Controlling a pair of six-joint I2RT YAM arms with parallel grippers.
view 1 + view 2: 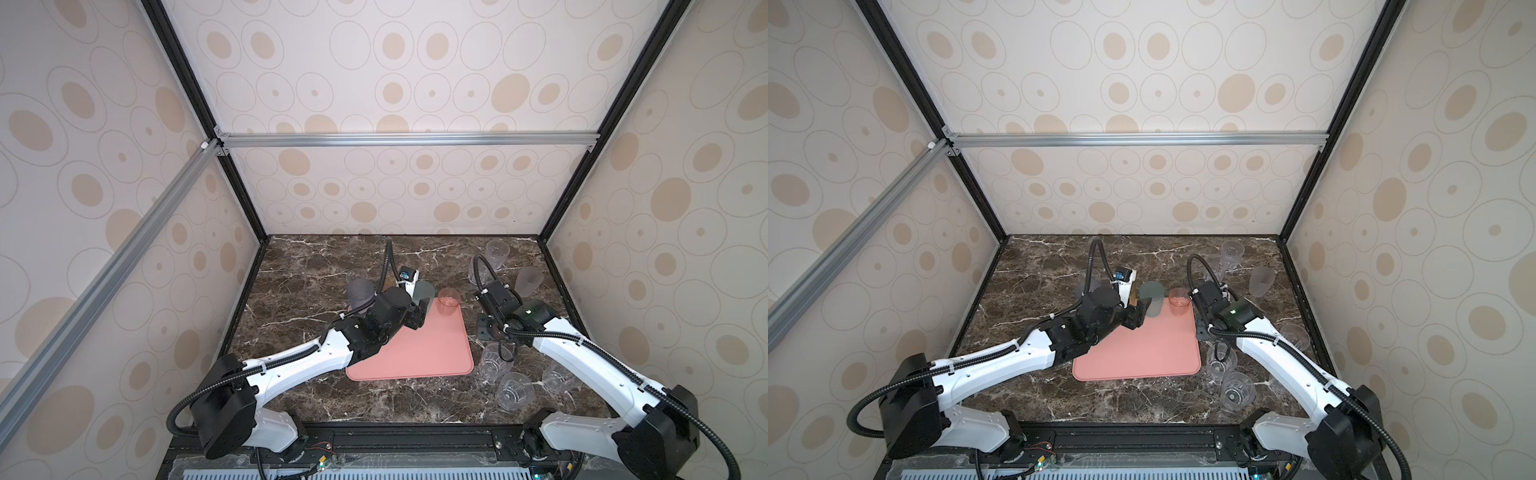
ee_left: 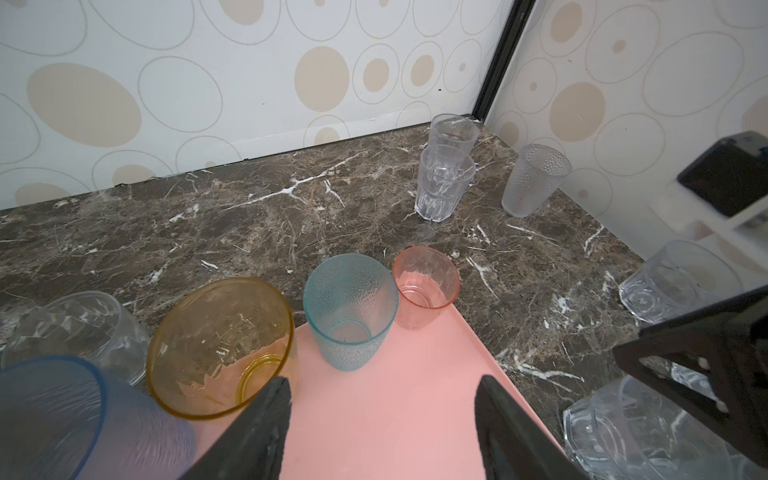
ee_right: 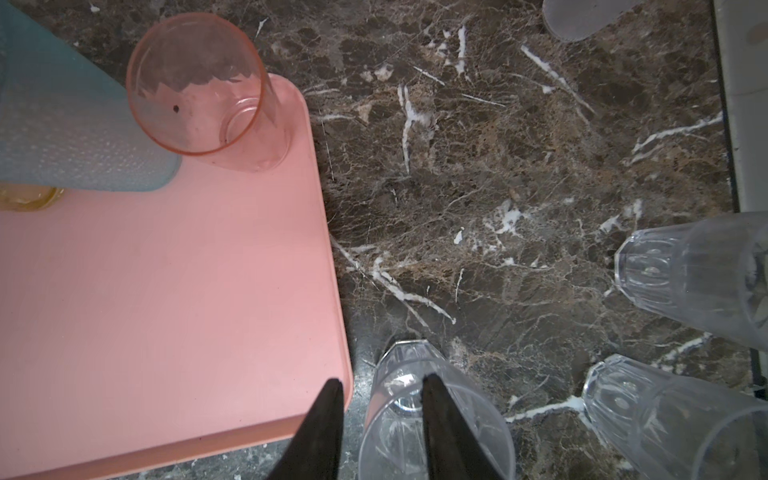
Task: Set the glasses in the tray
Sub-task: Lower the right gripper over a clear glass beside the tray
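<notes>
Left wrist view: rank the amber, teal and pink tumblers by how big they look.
1. amber tumbler: looks largest, though it stands nearest the camera, so its true size is unsure.
2. teal tumbler.
3. pink tumbler: smallest; right beside the teal one and clearly shorter.

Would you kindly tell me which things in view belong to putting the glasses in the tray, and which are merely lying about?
Belongs to the job: salmon-pink tray; teal tumbler; pink tumbler; amber tumbler; grey-blue tumbler; frosted dotted tumbler; clear faceted tumblers.

Not part of it, fixtures only: marble tabletop; wallpapered walls; aluminium frame bar.
</notes>
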